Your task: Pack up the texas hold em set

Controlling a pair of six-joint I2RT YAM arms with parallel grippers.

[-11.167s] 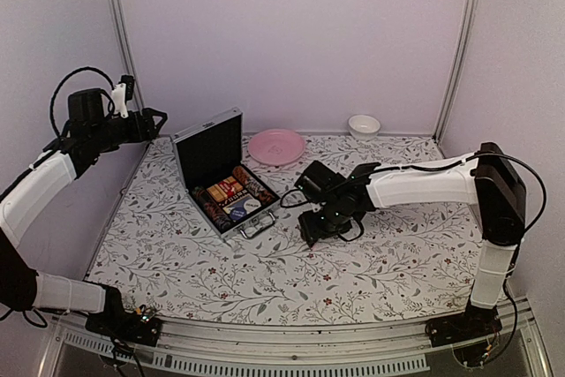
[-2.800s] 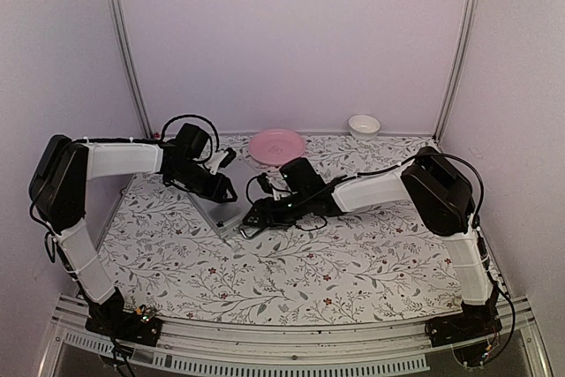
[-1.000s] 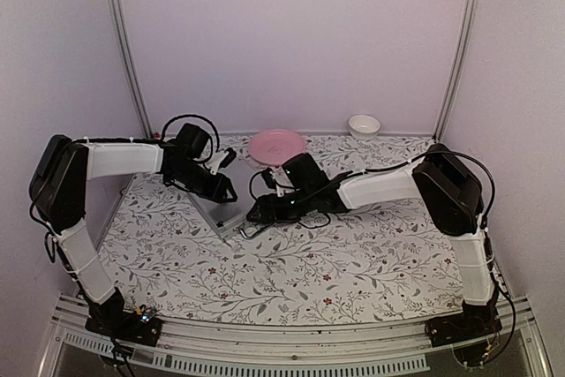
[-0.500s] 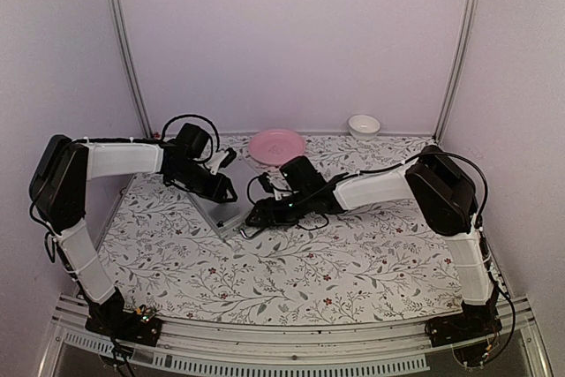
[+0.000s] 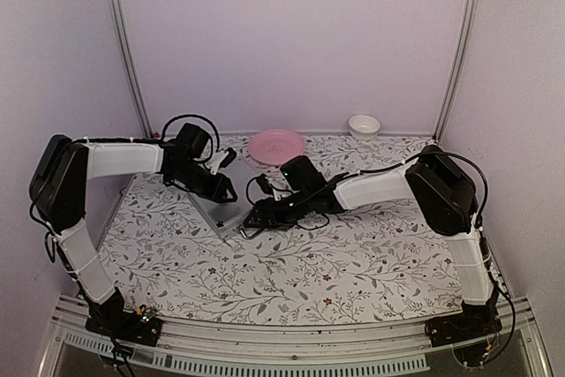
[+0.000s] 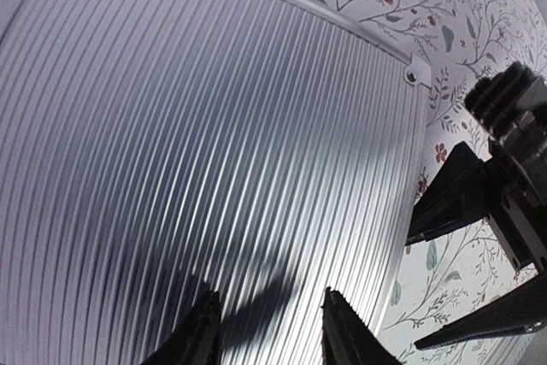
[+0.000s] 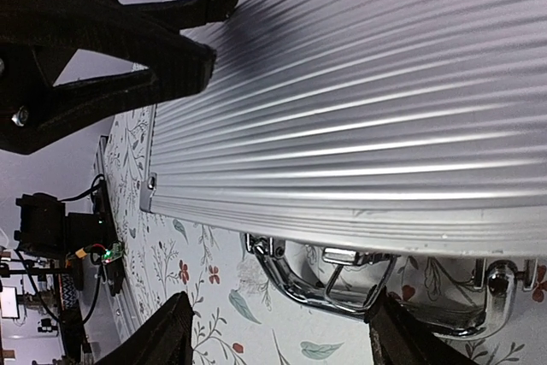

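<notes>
The silver aluminium case (image 5: 221,211) lies shut on the table, so the chips, decks and triangle are hidden inside. Its ribbed lid (image 6: 197,143) fills the left wrist view. My left gripper (image 5: 226,190) is open, its fingertips (image 6: 205,331) spread just above or on the lid near its front edge; in the left wrist view the gripper (image 6: 269,335) holds nothing. My right gripper (image 5: 256,214) is open at the case's front. In the right wrist view the gripper (image 7: 286,339) straddles the metal handle (image 7: 342,292), and a latch (image 7: 350,256) sits under the lid edge.
A pink plate (image 5: 276,145) stands just behind the right arm's wrist, and a small white bowl (image 5: 364,124) at the back right. The two grippers are close together over the case's front corner. The table has a floral cloth (image 5: 353,253).
The case stood open 11 s ago and is now shut, with both grippers at it. Over the last second my right gripper edged slightly left at the handle; the left has not moved.
</notes>
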